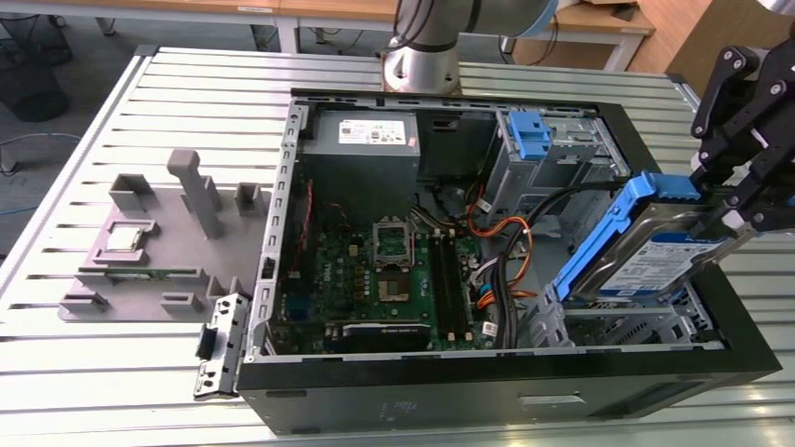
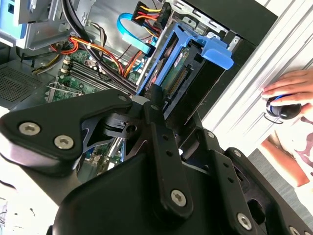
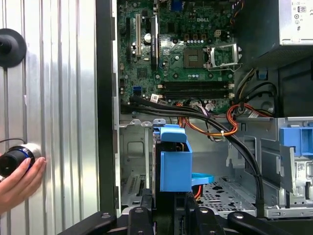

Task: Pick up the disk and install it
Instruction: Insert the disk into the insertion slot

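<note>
Pinching the disk point(image 1: 640, 261) between its jaws, the gripper point(image 1: 724, 216) holds it tilted over the drive cage point(image 1: 621, 326) at the exterior view's right of the open computer case point(image 1: 497, 377), which contains a motherboard point(image 1: 372, 270), a power supply point(image 1: 360, 135) and cables point(image 1: 512, 237).

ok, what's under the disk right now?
The silver drive cage in the case's corner; part of its perforated floor shows. The disk, held tilted in the tool, covers the rest.
</note>
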You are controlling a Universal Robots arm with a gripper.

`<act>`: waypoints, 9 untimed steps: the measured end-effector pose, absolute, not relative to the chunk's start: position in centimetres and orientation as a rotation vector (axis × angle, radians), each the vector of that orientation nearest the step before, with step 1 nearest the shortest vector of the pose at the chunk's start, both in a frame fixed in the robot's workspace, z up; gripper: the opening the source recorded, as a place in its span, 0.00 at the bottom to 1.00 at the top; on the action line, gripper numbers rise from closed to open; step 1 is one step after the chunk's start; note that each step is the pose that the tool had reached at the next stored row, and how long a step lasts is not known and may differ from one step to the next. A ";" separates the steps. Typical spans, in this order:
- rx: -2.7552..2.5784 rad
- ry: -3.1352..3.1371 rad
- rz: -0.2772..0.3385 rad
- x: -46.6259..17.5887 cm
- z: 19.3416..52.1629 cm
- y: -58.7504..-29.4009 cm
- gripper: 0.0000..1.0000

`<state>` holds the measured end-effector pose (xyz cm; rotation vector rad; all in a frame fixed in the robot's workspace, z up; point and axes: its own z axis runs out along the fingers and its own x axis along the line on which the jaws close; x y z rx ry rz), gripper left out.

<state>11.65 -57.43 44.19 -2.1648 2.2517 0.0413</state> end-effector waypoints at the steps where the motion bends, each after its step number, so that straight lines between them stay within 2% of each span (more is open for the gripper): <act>1: -2.165 2.252 0.041 11.7 44.2 -57.4 0.35; 9: -2.164 2.251 0.042 11.6 43.9 -57.4 0.35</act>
